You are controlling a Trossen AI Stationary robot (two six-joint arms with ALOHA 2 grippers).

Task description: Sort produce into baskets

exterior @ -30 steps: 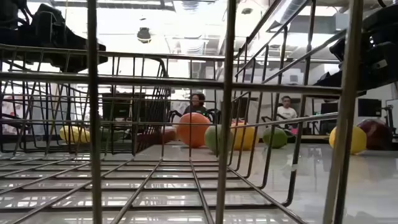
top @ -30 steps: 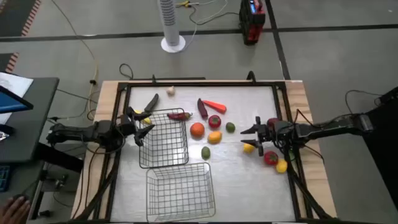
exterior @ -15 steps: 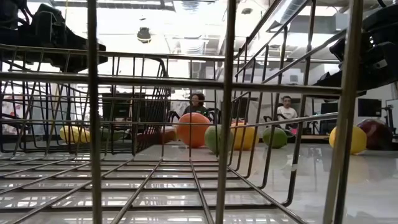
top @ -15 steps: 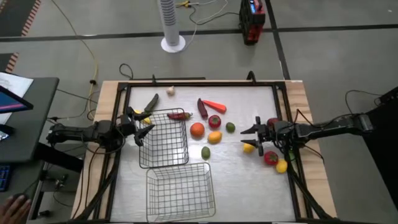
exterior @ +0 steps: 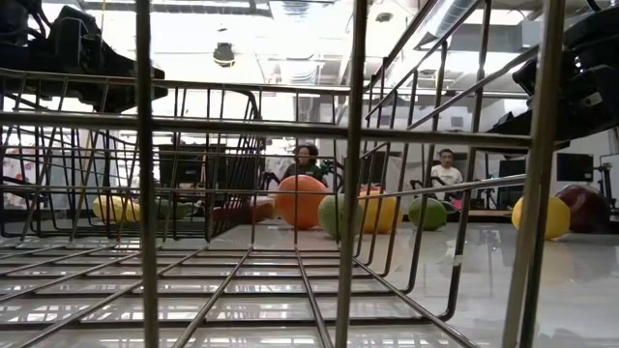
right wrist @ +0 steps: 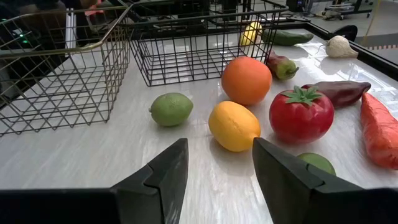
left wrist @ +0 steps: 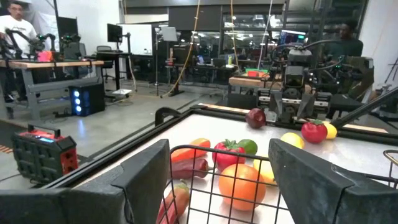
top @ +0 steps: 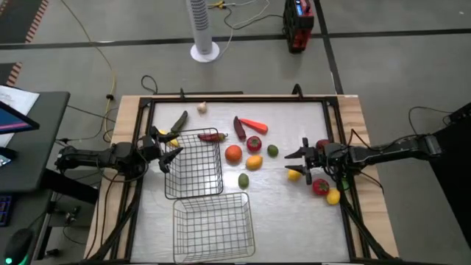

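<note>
1. Along the left edge of the table, the left gripper (top: 170,152) hovers over the rim of one wire basket (top: 193,171), its jaws wide apart and empty.
2. The second basket (top: 213,225) sits just beside the first, toward the near edge; neither holds any produce, so the sorting looks barely begun.
3. Toward the right edge, the right gripper (top: 291,163) faces the middle of the table with its jaws apart and nothing between them. A small yellow fruit (top: 294,174) lies just beside its lower finger.
4. Most of the produce lies mid-table between the two arms: an orange (top: 233,153), a lemon (top: 254,163), a tomato (top: 254,143), two limes (top: 272,151) (top: 243,179), a carrot (top: 255,125) and an eggplant (top: 239,127).
5. A chilli (top: 211,136) lies at the first basket's far rim. A cucumber (top: 179,120) and garlic (top: 202,107) lie nearer the far edge.
6. Risk: the orange, lemon and tomato sit close together, so a finger coming down on one would likely push a neighbour, and the round ones would roll.
7. Risk: any sideways move by the right gripper could knock the yellow fruit toward the red fruit (top: 320,187) by the right edge.
8. Risk: if the left gripper drops where it is, a finger could catch the basket's wire and drag or tip it.
</note>
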